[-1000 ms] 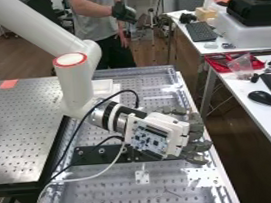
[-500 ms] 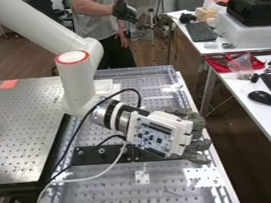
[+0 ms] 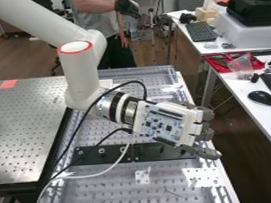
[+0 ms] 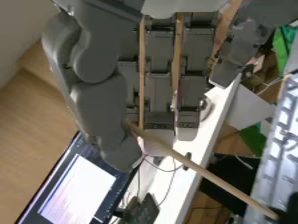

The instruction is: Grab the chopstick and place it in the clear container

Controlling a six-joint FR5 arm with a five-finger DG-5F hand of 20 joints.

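Hand [image 3: 166, 123], one: above the desk [image 3: 113, 194], near its edge; thumb and fingers pinching a chopstick [image 4: 213, 177]. Chopstick: light brown, long end projecting beyond the fingertips.

wrist view | hand [image 3: 165, 124] pinches chopstick [image 4: 206, 173] between thumb and fingers [image 4: 159, 119] | lit monitor [image 4: 78, 189] near keyboard [image 4: 141, 210] | white tabletop [image 4: 216, 117]

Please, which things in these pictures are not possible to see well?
- Chopstick, wrist view: one end is covered by the thumb.
- Pale box, high view: mostly hidden behind the arm, so its contents cannot be told.
- Screen, wrist view: cut off by the picture's edge.
- Circuit board, high view: its parts are too small to identify.
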